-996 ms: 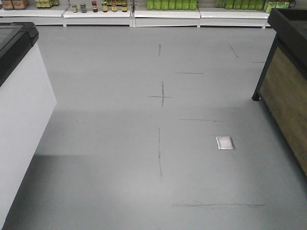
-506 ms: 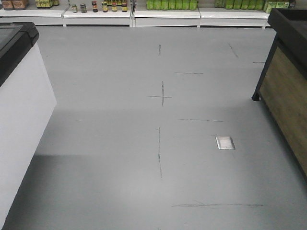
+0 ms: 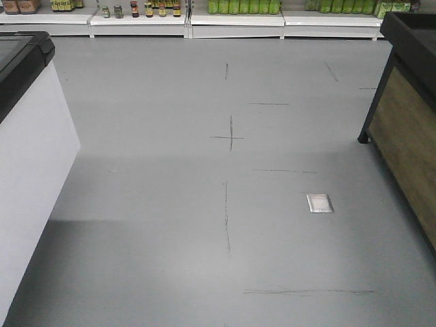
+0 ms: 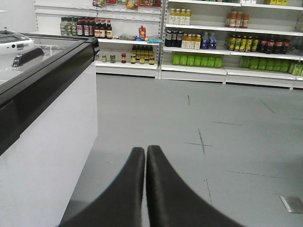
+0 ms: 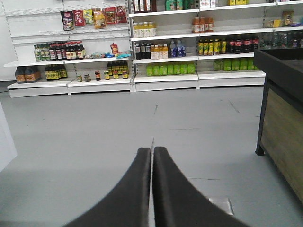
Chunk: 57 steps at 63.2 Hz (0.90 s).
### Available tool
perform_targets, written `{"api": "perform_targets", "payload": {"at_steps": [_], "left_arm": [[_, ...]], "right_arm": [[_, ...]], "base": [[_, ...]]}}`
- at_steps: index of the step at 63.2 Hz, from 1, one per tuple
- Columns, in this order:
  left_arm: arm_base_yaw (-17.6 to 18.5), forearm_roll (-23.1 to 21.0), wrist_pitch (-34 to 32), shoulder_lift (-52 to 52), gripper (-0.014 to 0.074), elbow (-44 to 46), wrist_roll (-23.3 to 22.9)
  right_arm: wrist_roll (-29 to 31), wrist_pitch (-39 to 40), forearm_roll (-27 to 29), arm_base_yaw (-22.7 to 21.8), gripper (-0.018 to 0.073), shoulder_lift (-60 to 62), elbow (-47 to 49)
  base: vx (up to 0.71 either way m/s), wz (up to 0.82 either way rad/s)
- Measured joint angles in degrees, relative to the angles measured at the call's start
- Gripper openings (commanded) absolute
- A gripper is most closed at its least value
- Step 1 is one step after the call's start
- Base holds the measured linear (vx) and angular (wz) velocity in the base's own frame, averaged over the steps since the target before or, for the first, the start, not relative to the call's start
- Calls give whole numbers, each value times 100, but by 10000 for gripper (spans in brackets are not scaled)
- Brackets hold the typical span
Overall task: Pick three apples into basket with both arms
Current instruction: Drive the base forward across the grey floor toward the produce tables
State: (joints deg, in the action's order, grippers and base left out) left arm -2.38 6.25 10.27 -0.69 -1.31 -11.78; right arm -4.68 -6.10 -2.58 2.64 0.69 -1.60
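The apples and the basket are out of view in every frame. In the left wrist view my left gripper [image 4: 146, 149] is shut with nothing between its black fingers, held above grey floor beside a white freezer chest. In the right wrist view my right gripper [image 5: 152, 150] is likewise shut and holds nothing, pointing across the floor toward the shelves. Neither arm shows in the front view.
A white freezer chest with a black rim [image 3: 27, 129] [image 4: 47, 118] stands at the left. A dark wood-panelled stand [image 3: 409, 102] [image 5: 284, 113] is at the right. Shelves of bottles and jars [image 3: 204, 13] [image 4: 199, 47] [image 5: 142, 52] line the far wall. A metal floor plate [image 3: 319, 203] lies ahead.
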Motion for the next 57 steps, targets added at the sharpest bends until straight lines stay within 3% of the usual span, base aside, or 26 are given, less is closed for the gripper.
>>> {"api": "perform_targets", "payload": {"at_steps": [57], "left_arm": [[0, 0, 0, 0, -6, 0, 0]], "right_arm": [[0, 0, 0, 0, -4, 0, 0]], "base": [[0, 0]]}}
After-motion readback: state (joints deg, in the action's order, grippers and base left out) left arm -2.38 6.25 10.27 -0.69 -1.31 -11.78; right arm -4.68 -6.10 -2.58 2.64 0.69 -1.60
